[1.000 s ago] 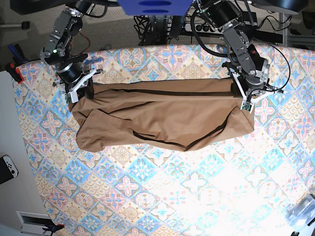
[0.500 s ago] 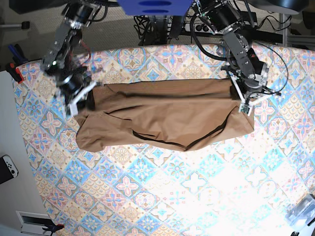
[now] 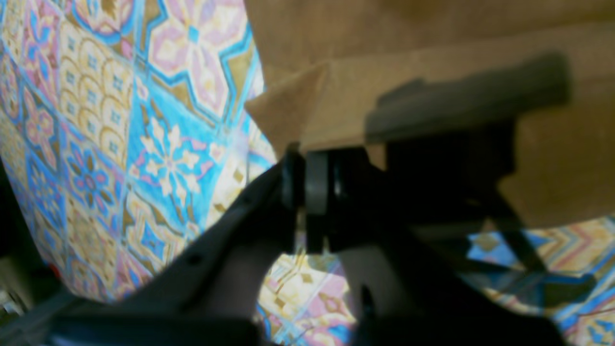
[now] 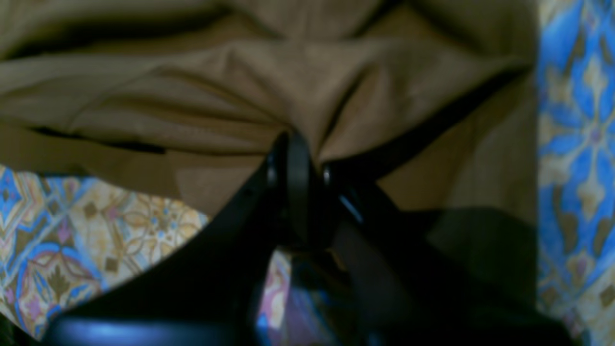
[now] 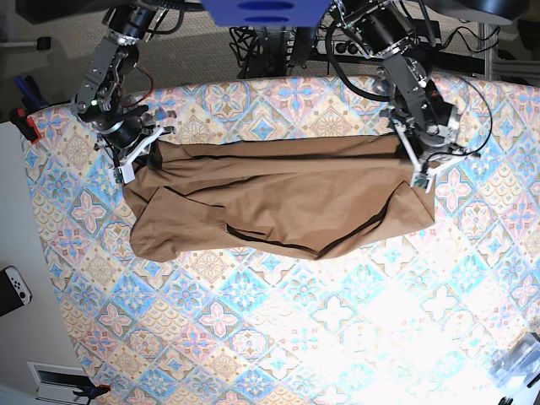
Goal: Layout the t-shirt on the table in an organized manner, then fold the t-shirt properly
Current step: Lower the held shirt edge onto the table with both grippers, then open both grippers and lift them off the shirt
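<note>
The tan-brown t-shirt [image 5: 278, 194] lies stretched in a wide band across the patterned table [image 5: 295, 337], its lower part loosely folded under. My right gripper [image 5: 135, 159] is at the shirt's upper left corner. In the right wrist view the cloth [image 4: 240, 81] puckers into the tips of that gripper [image 4: 307, 154], which is shut on it. My left gripper [image 5: 419, 175] is at the shirt's right end. In the left wrist view this gripper [image 3: 305, 163] has its jaws almost together, tips at the edge of the fabric [image 3: 432, 48], and a grip cannot be made out.
A plain white surface [image 5: 17, 253] borders the table on the left, with a white controller [image 5: 13, 287] on it. Cables and equipment [image 5: 472, 38] sit beyond the far edge. A clear plastic object [image 5: 519, 363] rests at the near right corner.
The arm on the base view's left swung briefly and came back near the shirt's upper left corner, shifting that corner a little. The other arm and the shirt's right end barely moved.
</note>
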Tool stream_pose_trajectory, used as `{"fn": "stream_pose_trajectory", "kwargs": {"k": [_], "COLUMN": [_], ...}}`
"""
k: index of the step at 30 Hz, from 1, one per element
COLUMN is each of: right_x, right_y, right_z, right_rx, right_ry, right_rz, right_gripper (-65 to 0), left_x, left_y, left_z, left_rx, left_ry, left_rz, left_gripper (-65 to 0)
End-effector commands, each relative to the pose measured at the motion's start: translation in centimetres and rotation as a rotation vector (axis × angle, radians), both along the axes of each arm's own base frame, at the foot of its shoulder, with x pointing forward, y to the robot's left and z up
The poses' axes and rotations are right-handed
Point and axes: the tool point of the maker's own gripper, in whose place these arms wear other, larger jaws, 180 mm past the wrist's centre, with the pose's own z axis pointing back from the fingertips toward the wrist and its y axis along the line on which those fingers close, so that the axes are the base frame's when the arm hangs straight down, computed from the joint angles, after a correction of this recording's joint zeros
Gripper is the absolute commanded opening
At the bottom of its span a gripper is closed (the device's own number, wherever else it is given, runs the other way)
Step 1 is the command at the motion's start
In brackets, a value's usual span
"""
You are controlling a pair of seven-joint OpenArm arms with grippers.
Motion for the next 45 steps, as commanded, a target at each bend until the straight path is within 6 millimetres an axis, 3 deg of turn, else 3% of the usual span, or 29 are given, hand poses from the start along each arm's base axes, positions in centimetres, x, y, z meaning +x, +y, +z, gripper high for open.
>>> {"fn": "stream_pose_trajectory", "kwargs": {"k": [1, 6, 10, 15, 19, 25, 28, 33, 37, 42, 45], "right_x": [1.6, 1.9, 2.7, 3.6, 3.8, 1.9, 0.7, -0.2, -0.9, -1.9, -2.0], "right_y": [-0.2, -0.4, -1.0, -1.1, -1.2, -7.5, -9.7, -9.3, -9.7, -9.6, -9.6], "right_z": [1.9, 2.6, 5.0, 8.1, 9.2, 9.6, 8.6, 5.6, 4.4, 2.0, 1.8], "right_rx": [0.004, -0.009, -0.059, -0.103, -0.119, -0.169, -0.161, -0.106, -0.080, -0.031, -0.028], "right_ry": [-0.079, -0.098, -0.161, -0.248, -0.277, -0.270, -0.240, -0.169, -0.138, -0.075, -0.067], "right_rz": [-0.002, 0.000, 0.014, 0.023, 0.023, -0.160, -0.236, -0.227, -0.257, -0.281, -0.281], "right_gripper": [-54.7, -38.3, -32.2, -31.1, -31.1, -31.1, -31.1, -31.1, -31.1, -31.1, -31.1], "left_x": [0.8, 0.8, 1.4, 1.9, 1.1, -0.4, -0.5, -0.5, -0.5, -0.8, -1.2], "left_y": [0.1, 0.2, -0.1, 0.0, 1.3, 2.7, 2.7, 3.1, 3.0, 2.9, 2.9], "left_z": [1.0, 1.0, 2.0, 4.5, 4.6, 4.3, 4.3, 6.3, 8.0, 8.0, 7.7], "left_rx": [0.010, 0.010, -0.016, -0.086, -0.125, -0.118, -0.116, -0.073, -0.059, -0.074, -0.076], "left_ry": [-0.036, -0.039, -0.095, -0.238, -0.281, -0.270, -0.271, -0.312, -0.360, -0.365, -0.354], "left_rz": [0.007, 0.009, 0.011, 0.049, 0.110, 0.162, 0.162, 0.162, 0.149, 0.143, 0.143], "left_gripper": [-49.1, -22.8, -10.8, -10.2, -10.2, -9.7, -9.6, -9.6, -9.6, -9.6, -9.6]}}
